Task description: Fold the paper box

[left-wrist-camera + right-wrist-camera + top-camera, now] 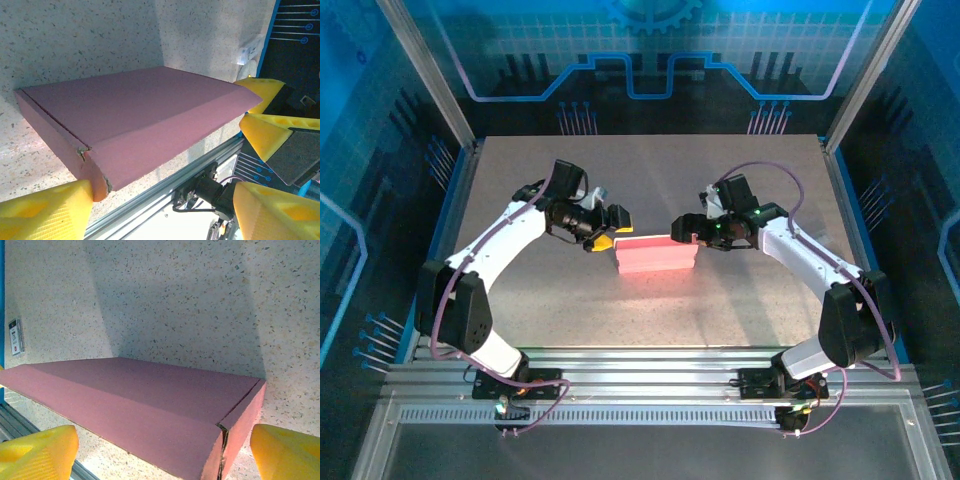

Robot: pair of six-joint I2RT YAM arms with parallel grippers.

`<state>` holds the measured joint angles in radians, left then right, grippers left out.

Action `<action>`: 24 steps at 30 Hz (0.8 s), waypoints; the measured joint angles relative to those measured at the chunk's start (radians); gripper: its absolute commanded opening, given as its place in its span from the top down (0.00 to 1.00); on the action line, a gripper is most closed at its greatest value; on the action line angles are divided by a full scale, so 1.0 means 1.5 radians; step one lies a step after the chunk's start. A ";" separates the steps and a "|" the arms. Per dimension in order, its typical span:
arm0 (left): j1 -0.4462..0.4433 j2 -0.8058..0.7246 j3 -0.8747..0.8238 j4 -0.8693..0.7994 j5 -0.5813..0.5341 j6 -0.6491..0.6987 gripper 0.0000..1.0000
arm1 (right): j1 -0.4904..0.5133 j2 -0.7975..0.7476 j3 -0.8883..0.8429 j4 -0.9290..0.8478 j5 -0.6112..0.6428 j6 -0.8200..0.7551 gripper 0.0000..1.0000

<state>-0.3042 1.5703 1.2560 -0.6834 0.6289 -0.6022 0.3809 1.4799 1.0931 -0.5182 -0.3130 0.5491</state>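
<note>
Yellow fingers (45, 212) held wide around a frayed corner, left gripper (607, 236) and right gripper (682, 230) agape, arms bent inward, paper box (657, 257) between, matte pink cardboard

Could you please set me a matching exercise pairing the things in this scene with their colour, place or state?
Things:
1. box
2. left gripper
3. right gripper
4. table

Descriptions:
A. speckled, pale
B. open, at the box's right end
C. pink, lying mid-table
D. open, at the box's left end

Pairs: 1-C, 2-D, 3-B, 4-A.
</note>
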 measured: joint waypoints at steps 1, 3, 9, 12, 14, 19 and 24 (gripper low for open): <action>0.000 0.001 0.000 0.001 0.000 0.000 0.25 | 0.000 0.000 0.000 0.001 0.000 0.000 0.11; 0.000 0.001 0.000 0.001 0.001 -0.001 0.25 | 0.000 0.001 0.000 0.003 0.000 0.000 0.12; -0.001 0.001 0.000 0.006 0.005 -0.001 0.25 | 0.004 0.008 0.000 0.009 -0.001 0.000 0.14; -0.002 0.001 0.000 0.007 0.005 -0.001 0.25 | 0.004 0.008 0.000 0.012 0.000 0.000 0.16; -0.004 0.001 0.000 0.008 0.005 -0.001 0.25 | 0.004 0.008 0.000 0.012 0.000 0.000 0.16; -0.006 0.001 0.000 0.008 0.005 -0.002 0.25 | 0.004 0.008 0.000 0.014 0.000 0.000 0.16; -0.006 0.001 0.000 0.009 0.005 -0.008 0.25 | 0.005 0.008 0.000 0.014 0.000 0.000 0.16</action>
<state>-0.3130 1.5719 1.2560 -0.6701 0.6369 -0.6147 0.3882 1.4925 1.0931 -0.4965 -0.3134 0.5495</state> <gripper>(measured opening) 0.746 0.837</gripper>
